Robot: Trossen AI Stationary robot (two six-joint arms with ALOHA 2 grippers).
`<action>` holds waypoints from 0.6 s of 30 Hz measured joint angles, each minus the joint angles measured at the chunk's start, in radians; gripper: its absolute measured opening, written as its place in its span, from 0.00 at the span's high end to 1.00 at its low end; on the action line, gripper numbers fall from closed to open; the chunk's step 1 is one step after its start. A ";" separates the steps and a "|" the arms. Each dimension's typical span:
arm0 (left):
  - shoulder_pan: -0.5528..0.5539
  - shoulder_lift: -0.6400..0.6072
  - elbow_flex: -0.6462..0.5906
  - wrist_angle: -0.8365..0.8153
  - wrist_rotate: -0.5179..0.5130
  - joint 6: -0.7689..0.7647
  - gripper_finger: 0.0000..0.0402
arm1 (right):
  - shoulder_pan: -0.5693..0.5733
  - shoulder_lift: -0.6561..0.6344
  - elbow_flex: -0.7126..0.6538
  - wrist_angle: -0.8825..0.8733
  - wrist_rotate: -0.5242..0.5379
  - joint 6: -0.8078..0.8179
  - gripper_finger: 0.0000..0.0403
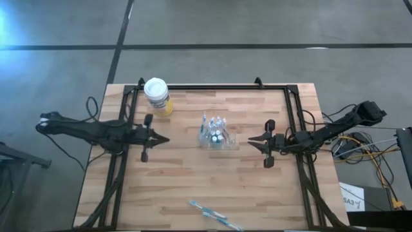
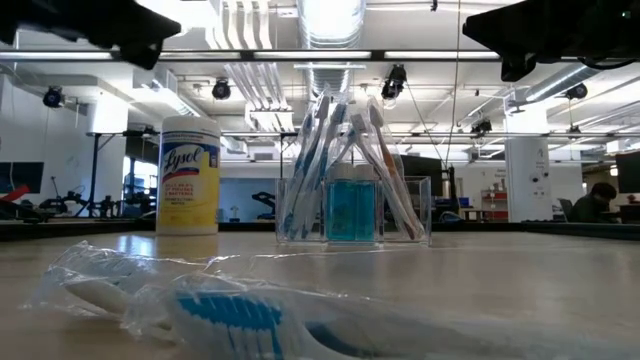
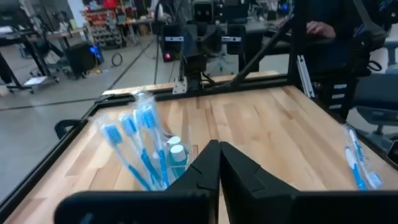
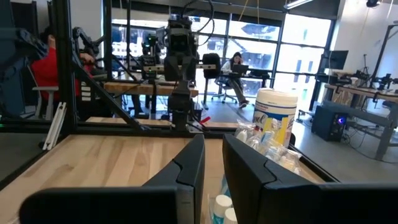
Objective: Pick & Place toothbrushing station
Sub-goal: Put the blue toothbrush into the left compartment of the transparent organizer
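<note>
The left gripper (image 1: 166, 138) hovers over the wooden worktop (image 1: 193, 174) with its fingers pressed together on nothing, while the right gripper (image 1: 251, 138) faces it with a narrow gap between its fingers, also empty. Between the two grippers, apart from both, stands the clear plastic holder of blue-and-white toothbrushes (image 1: 215, 132) with small white-capped tubes (image 3: 175, 149). Two separate wrapped blue-and-white toothbrushes lie well away at the worktop's near edge, and a white-lidded yellow wipes canister (image 1: 158, 96) stands beyond the left gripper.
</note>
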 joint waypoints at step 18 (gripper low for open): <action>0.001 -0.410 -0.354 0.072 -0.082 -0.045 0.99 | 0.000 0.000 0.000 -0.007 0.000 0.053 0.87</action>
